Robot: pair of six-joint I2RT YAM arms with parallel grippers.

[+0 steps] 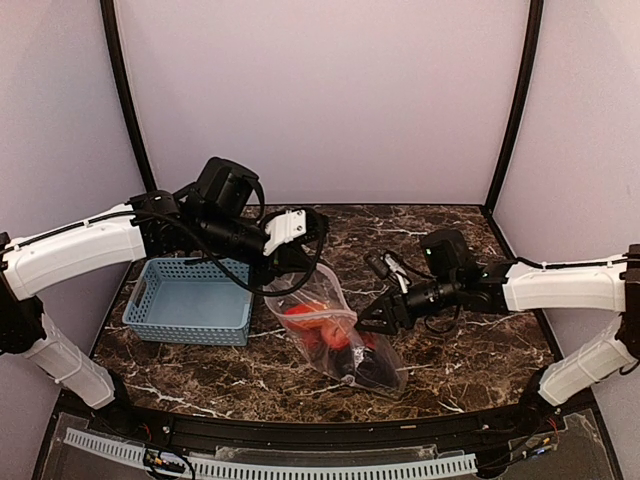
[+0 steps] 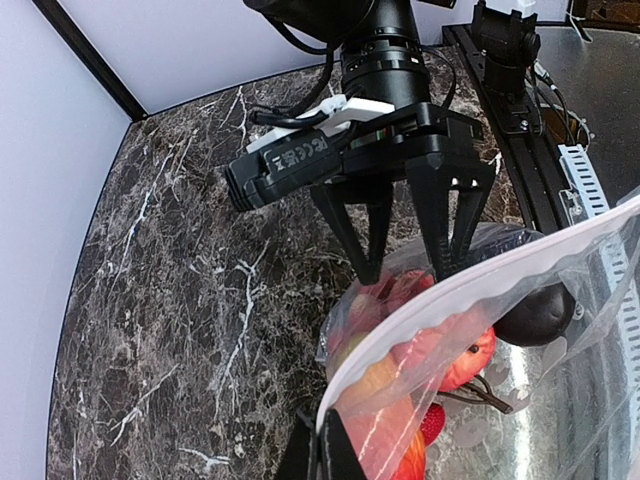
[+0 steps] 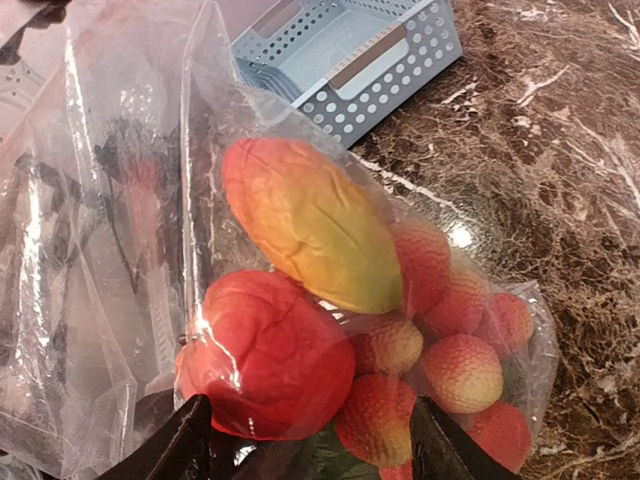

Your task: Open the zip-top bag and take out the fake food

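The zip-top bag (image 1: pixel 322 292) is near the middle of the table (image 1: pixel 480 350), a little toward the near edge and just beside the right end of the blue basket (image 1: pixel 190 300); its lower end lies on the table and its upper end is lifted. The left gripper (image 1: pixel 288 268) is closed tight on the upper end of the bag; in the left wrist view the pale zip strip (image 2: pixel 500 265) runs out from between its fingers. The right gripper (image 1: pixel 375 318) is at the right side of the bag with its fingers wide apart; the bag is between them, but I cannot tell if they press it. The fake food (image 1: pixel 318 325) is all inside the bag: a yellow-orange piece (image 3: pixel 310 225), a red piece (image 3: pixel 270 350), a cluster of red balls (image 3: pixel 460 370), and a dark eggplant (image 2: pixel 535 315) at the lower end.
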